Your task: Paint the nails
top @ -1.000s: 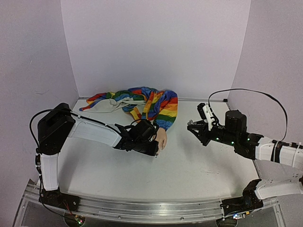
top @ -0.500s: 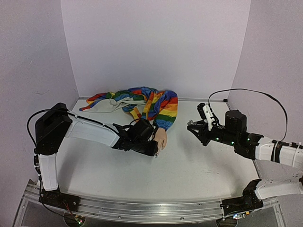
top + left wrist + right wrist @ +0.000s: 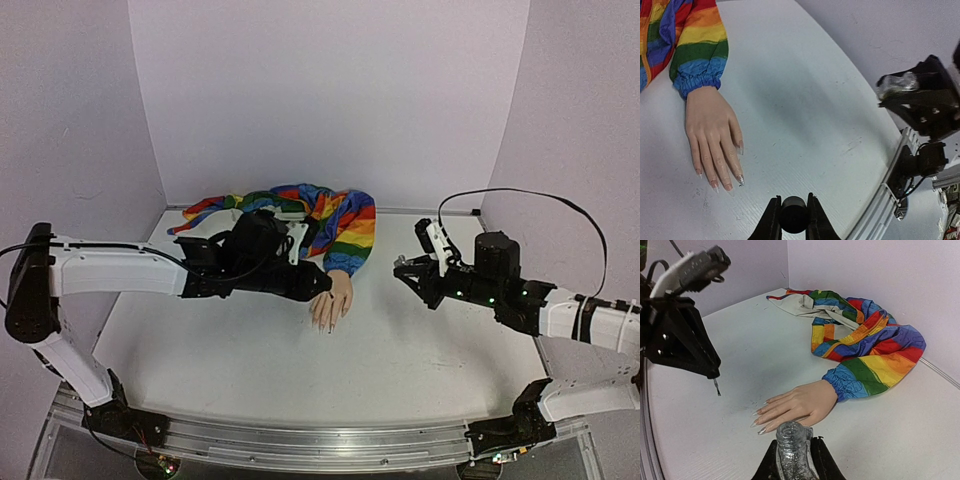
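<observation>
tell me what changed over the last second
The left gripper, still shut on the brush cap, drew back off the fingers of the mannequin hand toward the rainbow sleeve, its arm swinging to the left; the hand now shows whole. The right gripper, shut on the glitter bottle, the hand and the sleeve stayed put.

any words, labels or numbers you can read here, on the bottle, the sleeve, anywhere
No readable text in any view.
glitter bottle: no label showing
black cap: plain, no marking
rainbow sleeve: stripes only, no print
</observation>
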